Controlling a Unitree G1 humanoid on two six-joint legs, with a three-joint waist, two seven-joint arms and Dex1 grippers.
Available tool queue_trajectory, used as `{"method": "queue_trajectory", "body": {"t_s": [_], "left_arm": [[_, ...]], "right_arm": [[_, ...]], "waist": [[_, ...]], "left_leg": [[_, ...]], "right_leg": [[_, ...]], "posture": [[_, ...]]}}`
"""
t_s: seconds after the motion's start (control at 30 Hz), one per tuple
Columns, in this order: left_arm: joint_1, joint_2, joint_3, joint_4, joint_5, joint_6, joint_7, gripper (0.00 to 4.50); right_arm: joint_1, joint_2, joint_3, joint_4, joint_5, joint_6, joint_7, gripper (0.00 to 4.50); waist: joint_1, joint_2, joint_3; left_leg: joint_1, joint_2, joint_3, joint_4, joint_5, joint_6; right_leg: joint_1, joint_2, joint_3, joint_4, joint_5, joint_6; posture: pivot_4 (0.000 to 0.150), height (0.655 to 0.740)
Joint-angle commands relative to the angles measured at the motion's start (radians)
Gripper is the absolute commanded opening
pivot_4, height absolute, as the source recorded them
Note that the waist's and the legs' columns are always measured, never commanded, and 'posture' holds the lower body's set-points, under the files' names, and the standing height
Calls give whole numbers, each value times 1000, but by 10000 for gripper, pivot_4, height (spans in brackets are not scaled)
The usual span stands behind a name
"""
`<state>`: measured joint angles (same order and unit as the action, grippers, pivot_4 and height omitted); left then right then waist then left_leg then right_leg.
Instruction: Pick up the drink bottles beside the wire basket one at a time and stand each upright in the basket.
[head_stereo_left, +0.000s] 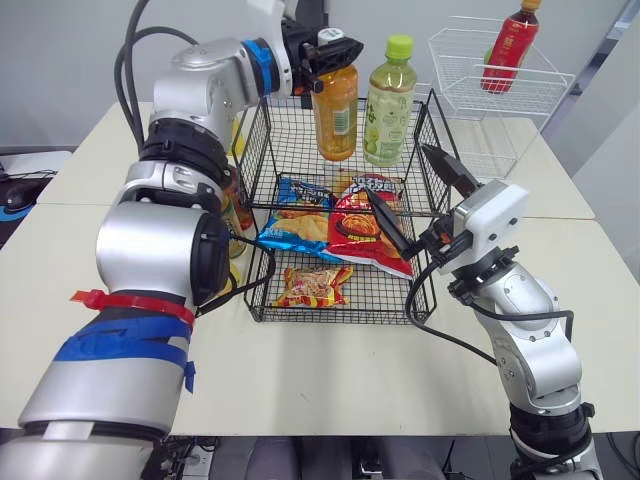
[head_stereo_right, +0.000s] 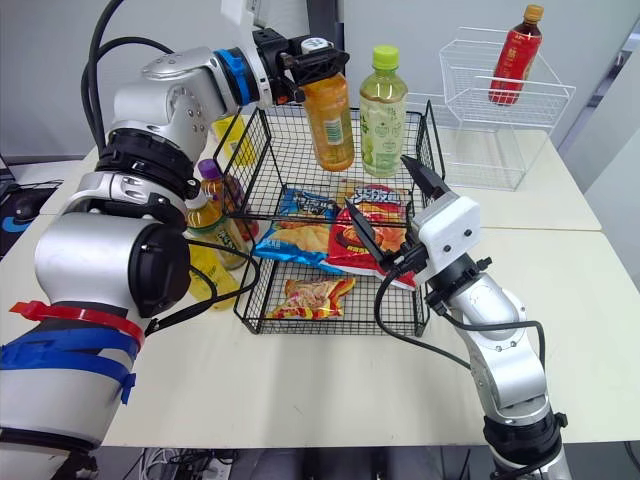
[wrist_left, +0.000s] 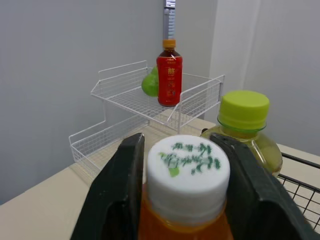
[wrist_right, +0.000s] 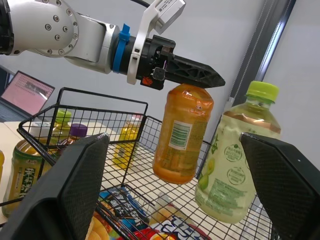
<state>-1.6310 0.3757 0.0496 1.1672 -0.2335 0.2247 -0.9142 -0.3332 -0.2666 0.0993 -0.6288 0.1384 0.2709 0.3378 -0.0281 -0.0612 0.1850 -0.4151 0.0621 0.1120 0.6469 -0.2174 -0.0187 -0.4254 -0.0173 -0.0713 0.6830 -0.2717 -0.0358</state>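
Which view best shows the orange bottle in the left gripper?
The right wrist view: the orange bottle shows body and label in full, held tilted by the left gripper beside the green bottle. The eye views show it from above; the left wrist view, its white cap.

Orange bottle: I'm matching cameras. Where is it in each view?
Left eye view: orange bottle, upper centre, hanging from the left gripper.
Right eye view: upper centre.
Left wrist view: its white cap between the fingers.
Right wrist view: mid-picture, tilted.
Shared landmark: green-capped bottle beside it.
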Motion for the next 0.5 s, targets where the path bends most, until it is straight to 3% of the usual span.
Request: {"method": "queue_trajectory", "body": {"t_s": [0.03, 0.13, 0.17, 0.37, 0.5], "left_arm": [[-45, 5, 27, -5, 11, -27, -10, 34325], [-50, 23, 44, -14, 7, -15, -15, 43390], [-50, 26, 49, -19, 6, -10, -16, 44535], [47, 139, 105, -194, -45, 93, -70, 44535], [194, 258, 194, -435, -109, 197, -26, 44535]], "right_arm": [[4, -3, -17, -57, 3, -2, -10, 45000], [7, -5, -16, -61, 8, 2, -7, 45000], [10, -6, -19, -64, 12, 3, -5, 45000], [-10, -20, -22, -37, 63, -1, 51, 45000], [-47, -30, -18, 7, 126, -8, 118, 45000]], "waist": [[0, 0, 0], [0, 0, 0], [0, 0, 0], [-7, 0, 0], [-8, 1, 0]], "left_leg": [[0, 0, 0, 0, 0, 0], [0, 0, 0, 0, 0, 0], [0, 0, 0, 0, 0, 0], [1, 0, 0, 0, 0, 0], [5, 0, 1, 0, 0, -1]], "right_leg": [[0, 0, 0, 0, 0, 0], [0, 0, 0, 0, 0, 0], [0, 0, 0, 0, 0, 0], [0, 1, 1, 1, 0, 0], [1, 1, 3, 5, 0, -1]], "posture": [[1500, 7400], [1500, 7400], [1500, 7400], [1500, 7400], [1500, 7400]]}}
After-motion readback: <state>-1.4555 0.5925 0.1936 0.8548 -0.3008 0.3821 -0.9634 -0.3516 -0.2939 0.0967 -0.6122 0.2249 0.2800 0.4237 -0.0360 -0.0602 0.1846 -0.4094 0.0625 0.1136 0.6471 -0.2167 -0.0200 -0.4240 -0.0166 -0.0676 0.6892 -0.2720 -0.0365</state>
